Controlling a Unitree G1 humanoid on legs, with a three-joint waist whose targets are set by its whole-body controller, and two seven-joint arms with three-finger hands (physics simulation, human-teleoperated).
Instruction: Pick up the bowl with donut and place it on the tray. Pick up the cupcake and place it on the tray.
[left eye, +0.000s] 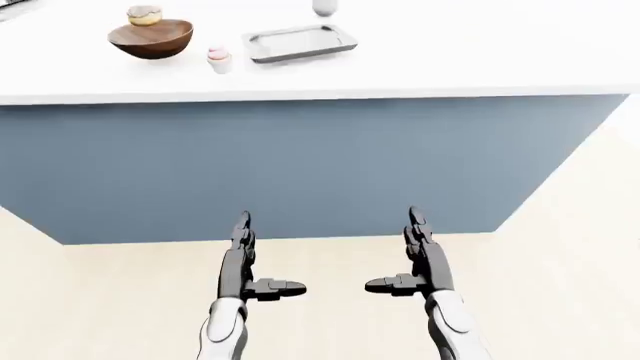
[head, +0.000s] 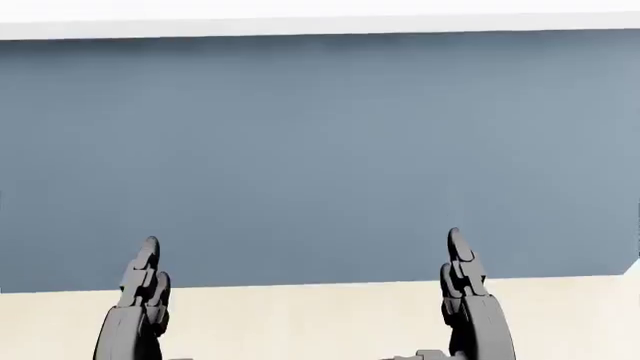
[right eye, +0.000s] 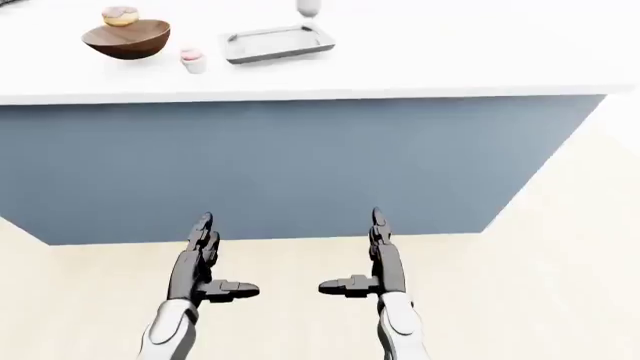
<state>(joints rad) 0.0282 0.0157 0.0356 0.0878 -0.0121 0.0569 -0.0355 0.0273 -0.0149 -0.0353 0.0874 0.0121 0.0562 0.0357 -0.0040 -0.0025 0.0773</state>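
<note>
Upper left on the white counter (left eye: 450, 52), bowl (left eye: 151, 39) holding donut (left eye: 144, 15) is sitting beside cupcake (left eye: 219, 59) and tray (left eye: 299, 42); left hand (left eye: 245, 259) and right hand (left eye: 420, 255) are hovering low, fingers apart, empty.

Both arms low, reaching straight out, roughly parallel, well apart. Left hand (left eye: 248, 259): fingers (left eye: 241, 225) straight and stacked, pointing away from the body, thumb (left eye: 280, 286) stuck out sideways toward the other hand. Nothing between the fingers and the thumb, hand spread, holding nothing. Right hand (left eye: 418, 255) mirrors it: fingers (left eye: 415, 222) extended, thumb (left eye: 385, 285) pointing inward at the left thumb, a clear gap between the two thumb tips. Palms face each other. Pale forearm shells show just behind each wrist at the bottom edge of the left-eye view. Head view catches only the dark fingertips and backs of the hands.
</note>
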